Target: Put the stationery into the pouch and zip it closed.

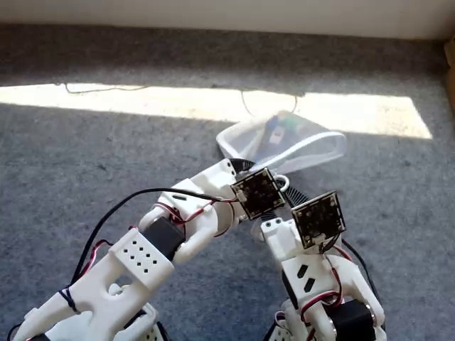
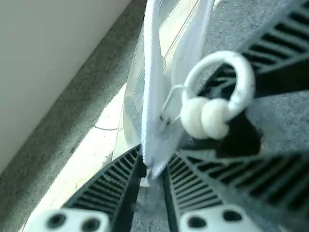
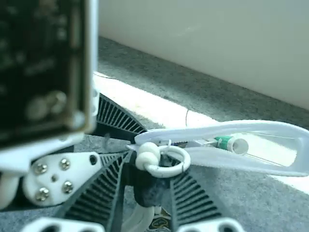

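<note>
The translucent white pouch [image 1: 302,145] lies on the grey carpet just beyond both arms, its mouth gaping. Inside it are stationery items, among them a green-and-white pen [image 3: 231,143] and dark pieces [image 1: 272,131]. My left gripper [image 2: 153,170] is shut on the pouch's white zip edge [image 2: 150,96] at the near end. Right beside it, my right gripper [image 3: 153,170] is shut on the zip pull, a white ring with two beads [image 3: 161,159], which also appears as the ring [image 2: 219,96] and the ring [image 1: 282,182].
A bright band of sunlight [image 1: 142,99] crosses the carpet behind the pouch, and a thin cable [image 1: 99,89] lies in it. A pale wall [image 3: 217,43] runs along the far side. Both wrist camera boards [image 1: 257,192] sit close together above the pouch's near end.
</note>
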`<action>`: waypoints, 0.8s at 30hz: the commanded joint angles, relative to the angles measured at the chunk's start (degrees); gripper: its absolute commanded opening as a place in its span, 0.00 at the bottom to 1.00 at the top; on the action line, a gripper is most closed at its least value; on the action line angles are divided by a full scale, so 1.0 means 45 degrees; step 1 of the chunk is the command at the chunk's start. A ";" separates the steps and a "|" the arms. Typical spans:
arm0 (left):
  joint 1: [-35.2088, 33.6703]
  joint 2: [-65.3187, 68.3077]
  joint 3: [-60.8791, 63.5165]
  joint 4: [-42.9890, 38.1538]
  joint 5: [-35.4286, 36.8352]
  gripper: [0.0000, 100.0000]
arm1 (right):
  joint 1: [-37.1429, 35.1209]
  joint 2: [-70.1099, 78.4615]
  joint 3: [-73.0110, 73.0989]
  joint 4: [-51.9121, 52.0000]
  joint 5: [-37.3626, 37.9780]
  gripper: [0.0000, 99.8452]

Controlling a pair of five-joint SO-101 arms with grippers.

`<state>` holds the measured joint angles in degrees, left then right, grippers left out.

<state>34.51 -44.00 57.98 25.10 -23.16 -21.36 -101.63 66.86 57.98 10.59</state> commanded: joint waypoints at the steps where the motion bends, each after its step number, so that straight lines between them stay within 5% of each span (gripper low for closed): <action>1: -0.0029 -0.0186 -0.0147 -0.0254 0.0156 0.01 | 0.0830 -0.0107 -0.0166 -0.1006 -0.0332 0.00; 6: -0.0029 -0.0186 -0.0147 -0.0234 0.0176 0.01 | 0.1905 -0.0068 -0.0147 -0.1827 -0.1661 0.00; 24: -0.1006 -0.0205 -0.0283 0.0274 0.1153 0.01 | 0.3468 0.0029 -0.0107 -0.3018 -0.1739 0.00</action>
<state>32.84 -44.09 57.80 24.04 -18.95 -9.76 -101.36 67.03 47.87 3.30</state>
